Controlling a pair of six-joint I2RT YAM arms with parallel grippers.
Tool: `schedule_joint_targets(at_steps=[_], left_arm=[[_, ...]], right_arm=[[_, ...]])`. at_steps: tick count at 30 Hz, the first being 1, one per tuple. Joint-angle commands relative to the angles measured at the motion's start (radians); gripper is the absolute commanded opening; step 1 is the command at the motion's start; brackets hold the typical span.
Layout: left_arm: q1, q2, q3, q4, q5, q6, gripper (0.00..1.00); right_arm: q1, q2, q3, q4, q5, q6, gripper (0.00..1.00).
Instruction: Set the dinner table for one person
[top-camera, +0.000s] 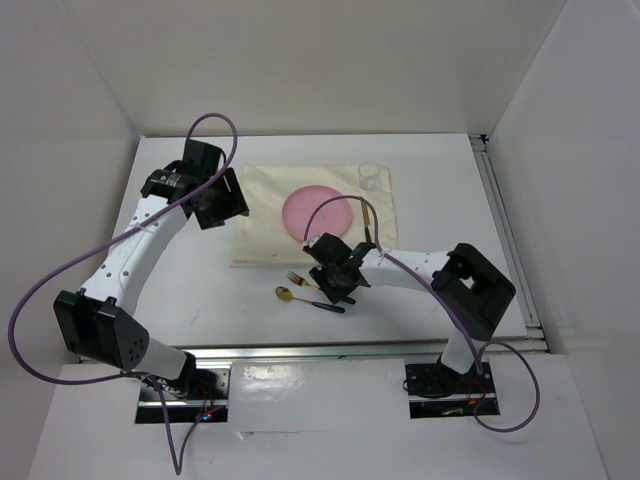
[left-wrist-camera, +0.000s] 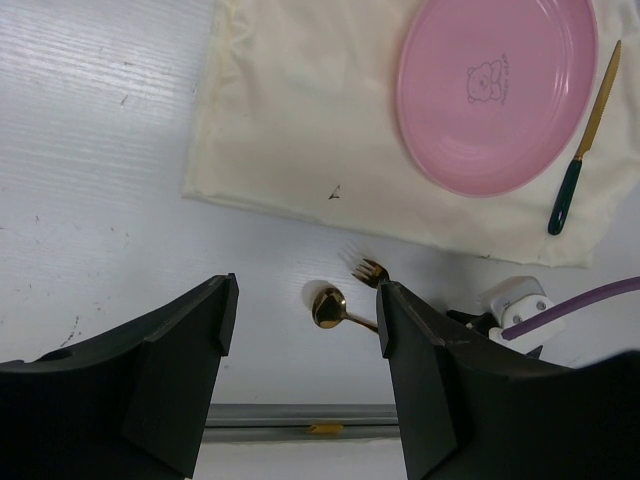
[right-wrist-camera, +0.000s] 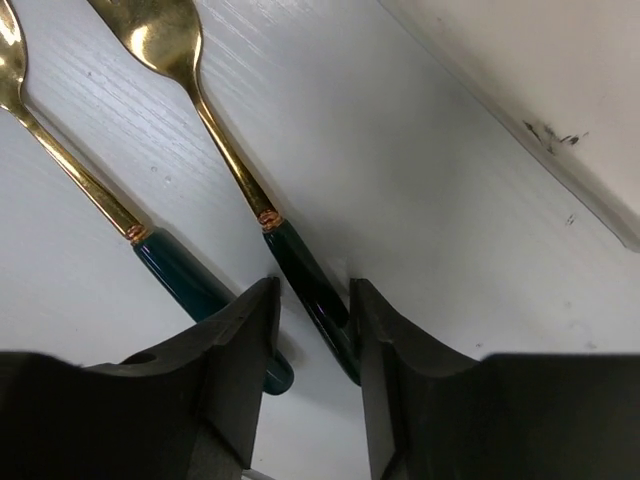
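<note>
In the top view you see the whole counter (top-camera: 440, 200). It is white, it fills the middle of the frame, and a metal rail (top-camera: 330, 350) runs along its lower edge. A cream cloth (top-camera: 260, 215) lies on it near the centre. On the cloth there is a pink plate (top-camera: 318, 211), and a clear glass (top-camera: 368, 176) stands at the cloth's upper right corner. Only this view shows the glass.

The left wrist view gives you details that the top view does not. There is a small bear drawing (left-wrist-camera: 487, 82) on the plate, and a knife (left-wrist-camera: 585, 130) with a gold blade and a dark green handle lies on the cloth just right of the plate. In the same view the left gripper (left-wrist-camera: 307, 310) has its fingers (left-wrist-camera: 190, 340) spread wide with nothing held. Through the gap you see a gold spoon (left-wrist-camera: 328, 306) on the bare counter, below the cloth edge.

Only the right wrist view shows you the grasp. The fork (right-wrist-camera: 230, 150) lies on the counter beside the spoon. The right gripper (right-wrist-camera: 315, 300) has one finger (right-wrist-camera: 240, 360) close on each side of the fork's green handle. The gap between them is narrow, but you cannot tell whether they already press the handle. The spoon's handle stays outside, at the left finger.
</note>
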Motion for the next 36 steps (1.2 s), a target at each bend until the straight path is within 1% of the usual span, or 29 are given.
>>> schedule_joint_targets(at_steps=[1,2,3,5,6,8,10,13,14,16,21,23,24,25,26,28,29,30,31,32,35,36], left_arm=[[0.006,-0.006,0.006,0.013,0.009,0.023,0.74],[0.006,-0.006,0.006,0.013,0.009,0.023,0.74],[0.006,-0.006,0.006,0.013,0.009,0.023,0.74],[0.006,-0.006,0.006,0.013,0.009,0.023,0.74],[0.006,-0.006,0.006,0.013,0.009,0.023,0.74],[0.006,-0.006,0.006,0.013,0.009,0.023,0.74],[0.006,-0.006,0.006,0.013,0.009,0.023,0.74],[0.006,0.003,0.006,0.013,0.009,0.023,0.74],[0.006,0.003,0.006,0.013,0.009,0.023,0.74],[0.006,0.003,0.006,0.013,0.009,0.023,0.74],[0.006,0.003,0.016,0.013,0.009,0.014,0.74],[0.006,-0.008,0.026,0.013,0.0,0.005,0.74],[0.006,-0.008,0.026,0.013,0.0,-0.009,0.74],[0.006,-0.022,0.039,0.004,0.0,-0.009,0.73],[0.006,-0.031,0.052,0.004,0.0,-0.021,0.73],[0.006,-0.052,0.069,0.004,-0.035,-0.041,0.73],[0.006,-0.075,0.091,0.004,-0.047,-0.041,0.73],[0.006,-0.084,0.103,0.004,-0.061,-0.041,0.74],[0.006,-0.094,0.114,0.004,-0.061,-0.05,0.74],[0.015,-0.094,0.138,0.004,-0.072,-0.05,0.74],[0.025,-0.115,0.158,-0.007,-0.081,-0.061,0.74],[0.025,-0.129,0.158,-0.007,-0.081,-0.07,0.74]], right_arm=[[0.007,0.028,0.027,0.04,0.027,-0.031,0.43],[0.007,0.038,0.027,0.04,0.027,-0.031,0.4],[0.007,0.038,0.027,0.04,0.027,-0.031,0.34],[0.017,0.038,0.04,0.029,0.027,-0.04,0.27],[0.018,0.016,0.04,0.018,0.027,-0.04,0.2],[0.027,-0.011,0.05,0.007,0.036,-0.049,0.15],[0.027,-0.05,0.062,-0.028,0.047,-0.06,0.11],[0.027,-0.099,0.084,-0.071,0.056,-0.083,0.08],[0.027,-0.115,0.084,-0.08,0.056,-0.097,0.04],[0.027,-0.156,0.11,-0.117,0.077,-0.107,0.0],[0.008,-0.202,0.188,-0.16,0.113,-0.089,0.0],[-0.015,-0.144,0.294,-0.17,0.081,-0.039,0.0],[-0.024,-0.115,0.335,-0.17,0.062,0.027,0.0],[-0.024,-0.086,0.374,-0.161,0.051,0.058,0.0],[-0.024,-0.025,0.447,-0.139,0.041,0.092,0.0],[-0.045,0.043,0.524,-0.123,0.004,0.162,0.0],[-0.045,0.113,0.606,-0.112,-0.027,0.187,0.0],[-0.056,0.147,0.647,-0.103,-0.041,0.222,0.0],[-0.067,0.179,0.682,-0.103,-0.041,0.239,0.0],[-0.067,0.24,0.763,-0.092,-0.041,0.257,0.0],[-0.093,0.354,0.9,-0.092,-0.05,0.357,0.0],[-0.108,0.383,0.932,-0.076,-0.085,0.379,0.0]])
